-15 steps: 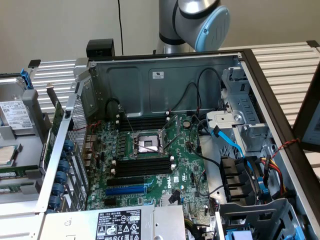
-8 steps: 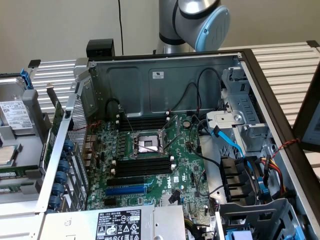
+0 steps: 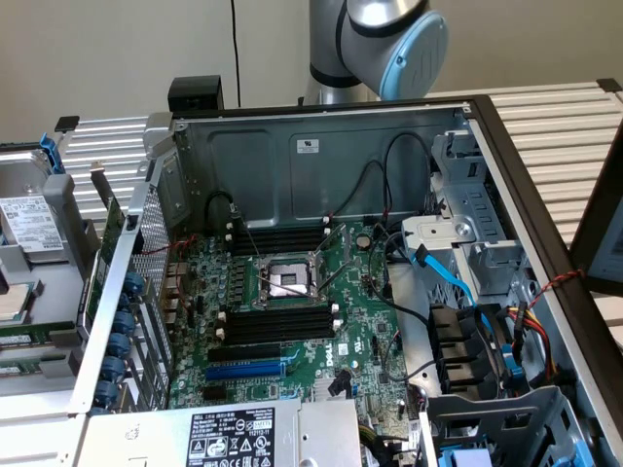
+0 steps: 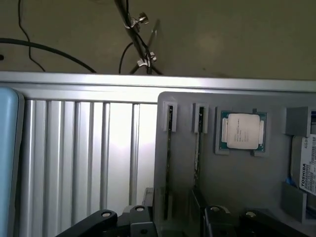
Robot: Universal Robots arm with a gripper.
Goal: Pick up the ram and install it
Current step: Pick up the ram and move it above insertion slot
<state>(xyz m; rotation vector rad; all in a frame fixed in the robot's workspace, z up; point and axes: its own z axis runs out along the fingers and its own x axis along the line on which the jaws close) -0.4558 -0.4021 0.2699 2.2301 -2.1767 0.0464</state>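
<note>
My black metal fingers sit nearest the wrist camera, spread wide and holding nothing. Just beyond them lies a grey plastic parts tray with upright holders. Two long, thin, dark memory sticks stand on edge in it, side by side with a gap between them. The ram I judge to be mine is the stick nearer the tray's rim, since it runs closest to the middle of my gap. The second dark stick stands just beside it.

Past both, a square silver processor chip rests in its own pocket. The tray lies on a ribbed aluminium surface, close to that surface's edge.

In the exterior view the tray is at the exterior view's left, beside an open grey computer case. The case's green motherboard carries bare black memory slots.

I judge this to be the line-up for the pick. Only the stick nearer the rim seems to fall inside my wide gap, so I should centre over it alone, with a finger facing each flat side at mid-length. A straight descent and a gentle squeeze matter, because a thin board could tilt or bind in its holder.
</note>
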